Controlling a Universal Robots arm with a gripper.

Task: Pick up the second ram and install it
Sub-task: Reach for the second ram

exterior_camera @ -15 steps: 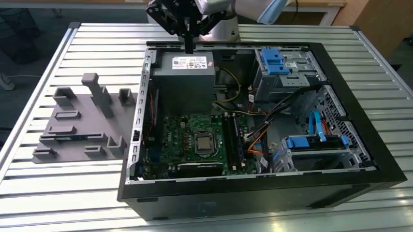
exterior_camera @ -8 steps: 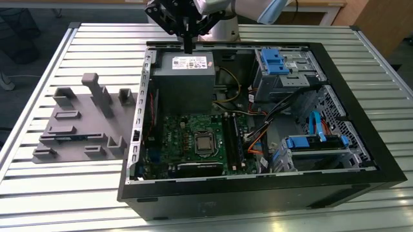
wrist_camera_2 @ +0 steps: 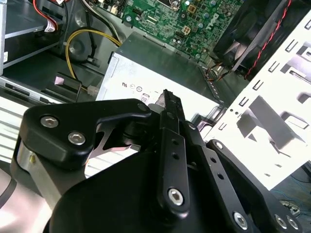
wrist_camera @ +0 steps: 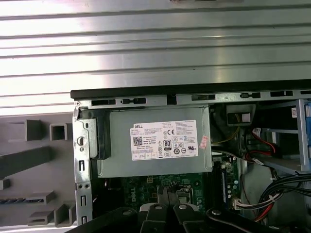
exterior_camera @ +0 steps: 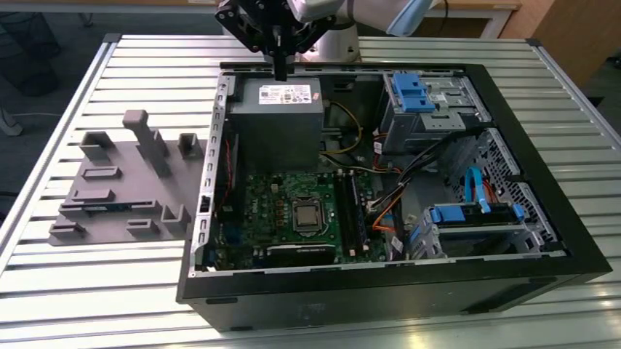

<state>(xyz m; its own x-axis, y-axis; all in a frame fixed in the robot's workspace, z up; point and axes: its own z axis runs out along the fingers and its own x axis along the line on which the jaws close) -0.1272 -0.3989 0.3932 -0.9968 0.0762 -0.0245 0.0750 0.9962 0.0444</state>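
Black against the silver power supply [exterior_camera: 275,120], hovers over the open computer case [exterior_camera: 388,291] with gripper [exterior_camera: 281,75] fingers pressed together, clasping nothing. Leaves the second ram [exterior_camera: 94,208], blue, lying in the grey holder [exterior_camera: 131,171] beside the case, at the exterior view's left.

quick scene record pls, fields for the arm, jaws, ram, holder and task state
arm: gripper hovers over the power supply in the open case
jaws: shut, holding nothing
ram: second ram, a blue stick, lies in the grey holder
holder: on the slatted table, at the exterior view's left of the case
task state: second ram not yet picked up
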